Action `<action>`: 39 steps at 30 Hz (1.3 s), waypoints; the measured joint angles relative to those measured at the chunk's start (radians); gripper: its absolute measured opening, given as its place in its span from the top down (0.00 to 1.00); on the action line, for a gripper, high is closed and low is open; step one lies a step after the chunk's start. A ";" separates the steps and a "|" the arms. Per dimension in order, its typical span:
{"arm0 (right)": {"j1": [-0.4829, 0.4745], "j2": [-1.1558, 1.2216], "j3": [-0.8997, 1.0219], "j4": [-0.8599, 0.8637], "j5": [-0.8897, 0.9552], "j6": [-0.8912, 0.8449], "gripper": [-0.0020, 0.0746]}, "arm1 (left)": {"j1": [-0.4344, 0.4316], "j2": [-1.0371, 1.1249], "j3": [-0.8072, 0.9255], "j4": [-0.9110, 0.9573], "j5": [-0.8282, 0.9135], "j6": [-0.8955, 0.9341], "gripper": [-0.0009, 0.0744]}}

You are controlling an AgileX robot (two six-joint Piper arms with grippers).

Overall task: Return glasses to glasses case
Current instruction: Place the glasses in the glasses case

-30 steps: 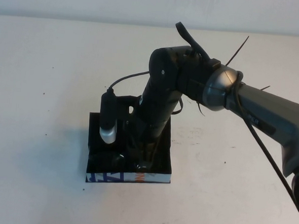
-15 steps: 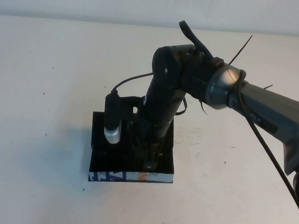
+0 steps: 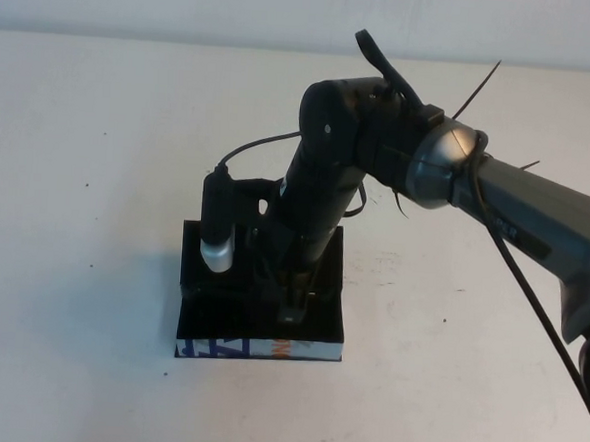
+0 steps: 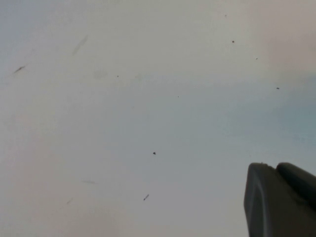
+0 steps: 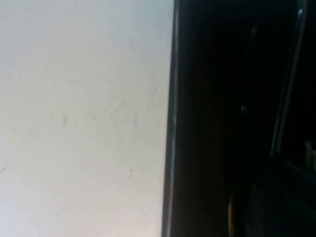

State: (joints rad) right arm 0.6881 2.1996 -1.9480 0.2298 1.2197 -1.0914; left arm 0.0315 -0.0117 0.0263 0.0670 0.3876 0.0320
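The glasses case (image 3: 257, 349) is a black open box at the table's middle, its printed blue, white and orange front edge facing me. My right gripper (image 3: 291, 319) reaches straight down into it, fingers shut in the dark interior near the front wall. The glasses are hidden by the arm and the black lining. The right wrist view shows only the case's dark wall (image 5: 197, 123) beside pale table. My left gripper (image 4: 275, 170) is outside the high view; its two dark fingertips lie together over bare table, holding nothing.
The white table (image 3: 78, 168) surrounds the case on all sides. The right arm's cables (image 3: 531, 296) hang over the table's right part. A silver-tipped wrist camera (image 3: 218, 251) hangs just above the case's left half.
The right gripper's fingers have closed inside the case. The case has slid slightly to the right, and the wrist has shifted a little.
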 joint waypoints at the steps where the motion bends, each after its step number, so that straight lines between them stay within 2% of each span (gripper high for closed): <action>1: 0.000 0.000 -0.009 0.004 0.000 0.000 0.97 | 0.000 0.000 0.000 0.000 0.000 0.000 0.99; 7: 0.000 0.000 -0.022 0.028 0.003 0.010 0.97 | 0.000 0.000 0.000 0.000 0.000 0.000 0.99; 17: -0.001 -0.004 -0.021 -0.006 0.003 0.124 0.97 | 0.000 0.000 0.000 0.000 0.000 0.000 0.99; 39: 0.001 -0.017 0.017 0.051 0.005 0.087 0.97 | 0.000 0.000 0.000 0.000 0.000 0.000 0.99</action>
State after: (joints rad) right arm 0.6893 2.1831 -1.9312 0.2810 1.2242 -1.0045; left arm 0.0315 -0.0117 0.0263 0.0670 0.3876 0.0320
